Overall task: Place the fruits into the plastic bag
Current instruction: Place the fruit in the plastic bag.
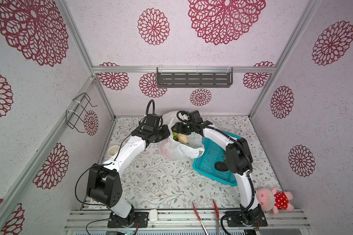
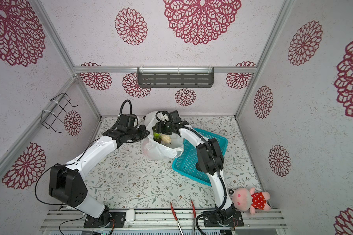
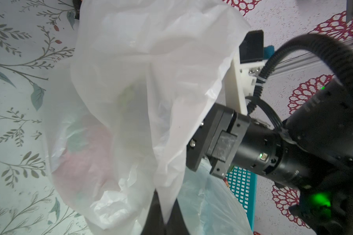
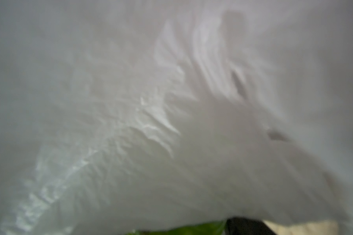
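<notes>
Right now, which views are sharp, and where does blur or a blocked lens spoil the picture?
Right wrist view: the plastic bag fills nearly the whole frame, soft and out of focus. Left wrist view: the bag's film is fairly sharp. Both top views: evenly lit, sharp, no strong glare.

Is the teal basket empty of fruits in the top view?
No, a dark avocado lies on the mesh floor inside the teal basket.

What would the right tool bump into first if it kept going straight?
Probably the thin white wall of the bag, which fills the right wrist view. The right tool sits in its mouth; fruits lie close below, so depth is unsure.
</notes>
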You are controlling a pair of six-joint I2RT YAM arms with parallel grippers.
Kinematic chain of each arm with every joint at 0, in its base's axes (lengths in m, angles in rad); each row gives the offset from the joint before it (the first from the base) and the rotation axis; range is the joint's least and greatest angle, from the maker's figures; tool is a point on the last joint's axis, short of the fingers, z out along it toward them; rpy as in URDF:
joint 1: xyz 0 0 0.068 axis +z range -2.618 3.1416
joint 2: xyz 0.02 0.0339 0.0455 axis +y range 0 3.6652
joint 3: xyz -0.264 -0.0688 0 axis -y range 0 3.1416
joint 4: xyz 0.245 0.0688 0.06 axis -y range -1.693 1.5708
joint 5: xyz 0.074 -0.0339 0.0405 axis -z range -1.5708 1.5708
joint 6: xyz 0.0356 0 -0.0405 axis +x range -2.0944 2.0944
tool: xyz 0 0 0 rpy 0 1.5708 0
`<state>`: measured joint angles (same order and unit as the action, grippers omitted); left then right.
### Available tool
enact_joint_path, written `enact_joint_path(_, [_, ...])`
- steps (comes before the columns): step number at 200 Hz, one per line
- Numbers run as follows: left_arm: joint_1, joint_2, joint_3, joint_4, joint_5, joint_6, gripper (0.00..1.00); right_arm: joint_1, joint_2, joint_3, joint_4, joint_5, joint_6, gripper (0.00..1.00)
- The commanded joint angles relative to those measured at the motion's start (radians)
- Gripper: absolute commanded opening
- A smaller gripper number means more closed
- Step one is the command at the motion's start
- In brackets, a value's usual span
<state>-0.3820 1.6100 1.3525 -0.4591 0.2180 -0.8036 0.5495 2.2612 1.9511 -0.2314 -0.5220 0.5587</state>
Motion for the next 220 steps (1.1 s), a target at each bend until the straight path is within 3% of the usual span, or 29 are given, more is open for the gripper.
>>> enact_joint_path(1, [-0.005,-0.028,0.0,-0.004,-0.012,0.007,0.0,0.002,-0.009,0.022,0.064,-0.026,0.065,0.8])
enact_joint_path(48, [-0.004,-0.038,-0.003,-0.01,-0.045,0.014,0.0,-0.001,-0.174,-0.147,0.109,0.001,-0.03,0.91])
enact_joint_path(116, [-0.005,-0.028,0.005,-0.01,-0.064,0.008,0.0,-0.042,-0.557,-0.533,0.086,0.105,-0.104,0.9])
enact_joint_path(161, [-0.004,-0.02,0.008,-0.004,-0.062,-0.003,0.0,-0.172,-0.809,-0.779,0.01,0.375,-0.015,0.9])
enact_joint_path(188, [-0.005,-0.02,0.005,-0.003,-0.059,-0.006,0.0,-0.257,-0.873,-0.855,-0.112,0.68,0.054,0.93])
enact_joint_path(203, [-0.005,-0.019,0.005,-0.001,-0.055,-0.011,0.0,-0.307,-0.851,-0.864,-0.161,0.74,0.076,0.94])
enact_joint_path(220, [-0.004,-0.021,0.005,0.002,-0.052,-0.016,0.0,-0.35,-0.81,-0.874,-0.159,0.721,0.08,0.94])
